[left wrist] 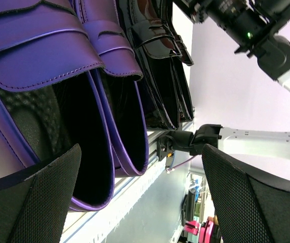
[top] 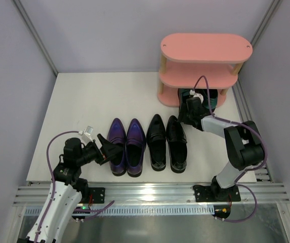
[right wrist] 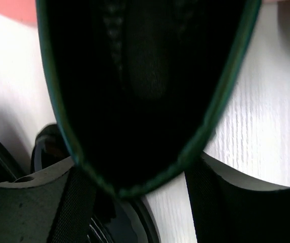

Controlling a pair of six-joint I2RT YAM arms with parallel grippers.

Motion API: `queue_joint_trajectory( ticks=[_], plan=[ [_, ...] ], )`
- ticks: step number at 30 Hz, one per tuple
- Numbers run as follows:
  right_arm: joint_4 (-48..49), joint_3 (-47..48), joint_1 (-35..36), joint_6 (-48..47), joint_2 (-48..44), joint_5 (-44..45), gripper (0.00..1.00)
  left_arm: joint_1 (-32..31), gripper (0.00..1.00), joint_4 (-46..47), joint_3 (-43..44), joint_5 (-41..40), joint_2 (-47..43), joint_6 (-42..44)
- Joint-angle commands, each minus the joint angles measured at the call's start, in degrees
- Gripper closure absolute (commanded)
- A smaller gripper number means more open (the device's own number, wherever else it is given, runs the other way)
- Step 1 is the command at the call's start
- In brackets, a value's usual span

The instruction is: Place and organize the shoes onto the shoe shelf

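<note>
The purple pair (top: 126, 146) and black pair (top: 167, 143) are lined up side by side, toes away, along the near edge. A dark green shoe (right wrist: 134, 76) is seen at the foot of the pink shoe shelf (top: 205, 48), far right corner.

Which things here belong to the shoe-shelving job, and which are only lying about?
Job: purple pair, black pair, green shoe, pink shelf.
Lying about: nothing loose; only the arms' purple cables and the metal rail.

The purple shoes (left wrist: 43, 55) have smooth leather with a metallic sheen; the black shoes (top: 176, 132) shine glossily. The shelf (top: 205, 46) has matt pink boards and pale wooden posts.
</note>
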Motion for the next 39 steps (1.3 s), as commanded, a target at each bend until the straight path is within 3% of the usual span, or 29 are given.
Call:
queue_joint_trajectory(
  ticks=[1, 9, 13, 15, 39],
  plan=[
    [3.3, 4.7, 0.4, 1.6, 3.1, 2.2, 0.34, 0.0, 0.00, 0.2, 0.1, 0.3, -0.5, 0.9],
    [-1.6, 10.6, 0.4, 1.6, 2.0, 10.8, 0.35, -0.1, 0.00, -1.0, 0.4, -0.1, -1.6, 1.2],
    [-2.4, 11.5, 0.4, 1.3, 0.4, 14.2, 0.41, 0.0, 0.00, -1.1, 0.3, -0.2, -1.6, 1.2],
    [-2.2, 12.1, 0.1, 0.7, 0.3, 14.4, 0.44, -0.1, 0.00, -1.1, 0.2, -0.1, -1.6, 1.2],
    [-3.9, 17.1, -1.3, -2.4, -0.8, 17.8, 0.44, -0.1, 0.00, -3.4, 0.7, -0.4, -3.8, 1.0]
  ],
)
